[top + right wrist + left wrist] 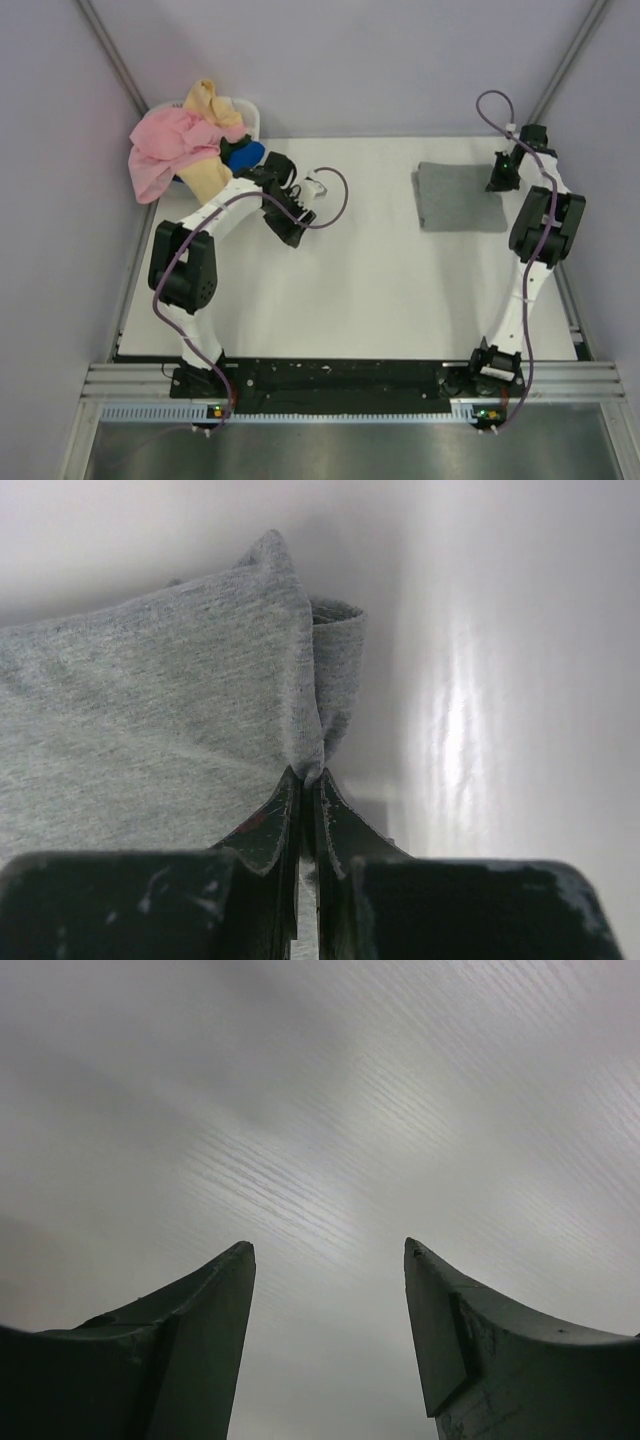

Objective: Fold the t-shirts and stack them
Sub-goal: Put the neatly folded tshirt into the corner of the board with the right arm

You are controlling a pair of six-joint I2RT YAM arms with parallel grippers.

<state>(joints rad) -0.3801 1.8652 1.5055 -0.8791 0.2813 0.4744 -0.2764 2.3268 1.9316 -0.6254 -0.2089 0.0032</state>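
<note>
A heather grey t-shirt (458, 196) lies folded into a rectangle at the table's right back. My right gripper (497, 181) is shut on its right edge; the wrist view shows the cloth (170, 700) pinched at my fingertips (307, 777). A pink t-shirt (170, 148), a pale yellow one (207, 165) and a blue one (243, 156) are heaped at the back left. My left gripper (312, 188) is open and empty over bare table right of the heap; its wrist view shows only its spread fingers (225, 1290) and the grey surface.
A small white basket (249, 114) sits under the heaped shirts at the back left corner. The white table (350, 290) is walled by grey panels. Purple cables loop from both wrists.
</note>
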